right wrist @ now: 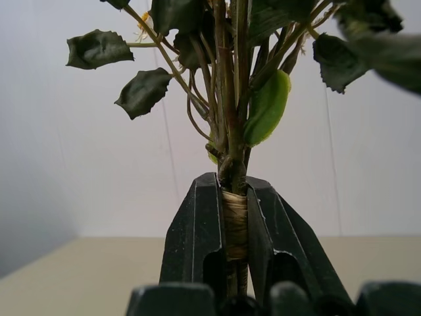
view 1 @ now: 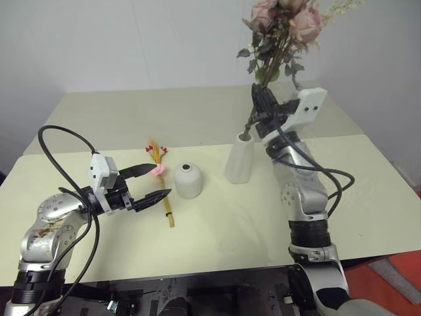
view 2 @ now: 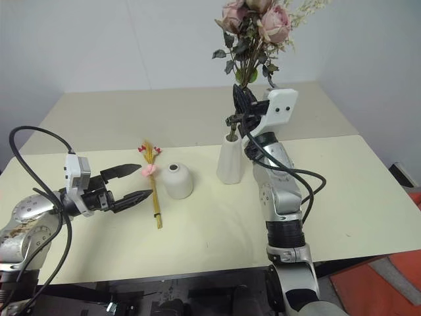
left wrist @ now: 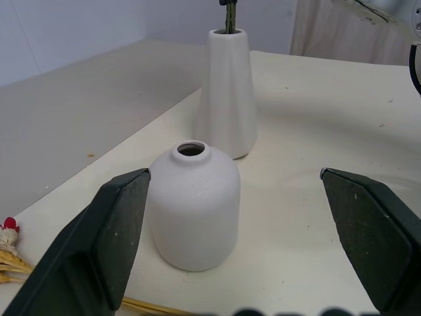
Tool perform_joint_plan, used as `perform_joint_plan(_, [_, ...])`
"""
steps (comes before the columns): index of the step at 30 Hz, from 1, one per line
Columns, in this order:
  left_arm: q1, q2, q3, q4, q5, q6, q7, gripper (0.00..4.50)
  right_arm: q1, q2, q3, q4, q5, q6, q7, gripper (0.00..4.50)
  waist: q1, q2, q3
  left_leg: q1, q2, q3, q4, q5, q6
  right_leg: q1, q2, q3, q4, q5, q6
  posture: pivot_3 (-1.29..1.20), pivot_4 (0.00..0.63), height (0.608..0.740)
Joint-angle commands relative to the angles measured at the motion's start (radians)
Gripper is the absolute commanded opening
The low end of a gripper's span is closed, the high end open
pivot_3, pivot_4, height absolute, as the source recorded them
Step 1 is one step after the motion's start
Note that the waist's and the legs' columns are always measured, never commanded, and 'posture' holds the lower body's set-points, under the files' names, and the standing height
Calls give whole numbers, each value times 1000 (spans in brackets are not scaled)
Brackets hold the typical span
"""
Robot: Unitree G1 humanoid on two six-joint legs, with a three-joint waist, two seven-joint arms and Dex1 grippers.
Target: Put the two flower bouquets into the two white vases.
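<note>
Matte white tall vase (view 1: 239,158) already takes the rose bouquet's (view 1: 283,29) stem tip; my right hand (view 1: 264,112) clamps the wrapped stems. Top-heavy blooms could tip it. Left hand (view 1: 154,182) gapes wide, thin yellow-stalked bundle (view 1: 160,181) on tabletop (view 1: 368,197) at nine o'clock of the short vase (view 1: 188,180)

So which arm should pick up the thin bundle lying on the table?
Left: its open pincer hovers right beside the thin bundle, while the right pincer is shut on the rose bouquet.

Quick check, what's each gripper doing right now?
Left gripper: open, holding nothing, beside the thin bundle.
Right gripper: closed on the rose bouquet, stems in the tall vase.
</note>
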State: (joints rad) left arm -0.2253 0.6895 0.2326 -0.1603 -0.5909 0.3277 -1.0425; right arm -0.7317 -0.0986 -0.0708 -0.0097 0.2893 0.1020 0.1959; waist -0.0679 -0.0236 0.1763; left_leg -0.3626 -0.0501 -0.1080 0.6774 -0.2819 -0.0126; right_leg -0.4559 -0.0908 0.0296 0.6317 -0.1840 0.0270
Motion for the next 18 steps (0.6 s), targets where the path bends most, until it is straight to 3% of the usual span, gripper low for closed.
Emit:
perform_joint_plan(1, [-6, -3, 13, -11, -5, -22, 3, 4500, 3, 1, 12, -17, -28, -59, 13, 210, 0, 0, 0, 0, 0, 0, 0, 0, 0, 0, 0, 0, 0, 0, 0, 0, 150, 740])
perform_joint_plan(4, [-6, -7, 13, -11, -5, -22, 4, 4500, 22, 4, 22, -6, -55, -69, 8, 210, 1, 0, 0, 0, 0, 0, 0, 0, 0, 0, 0, 0, 0, 0, 0, 0, 150, 740])
perform_joint_plan(16, [-8, -5, 15, -4, -2, -23, 3, 4500, 107, 14, 32, -70, -60, -62, 21, 4336, 2, 0, 0, 0, 0, 0, 0, 0, 0, 0, 0, 0, 0, 0, 0, 0, 150, 740])
perform_joint_plan(18, [-4, -4, 19, -8, -5, -19, 5, 4500, 165, -2, 32, -152, -34, -24, 37, 4468, 3, 0, 0, 0, 0, 0, 0, 0, 0, 0, 0, 0, 0, 0, 0, 0, 150, 740])
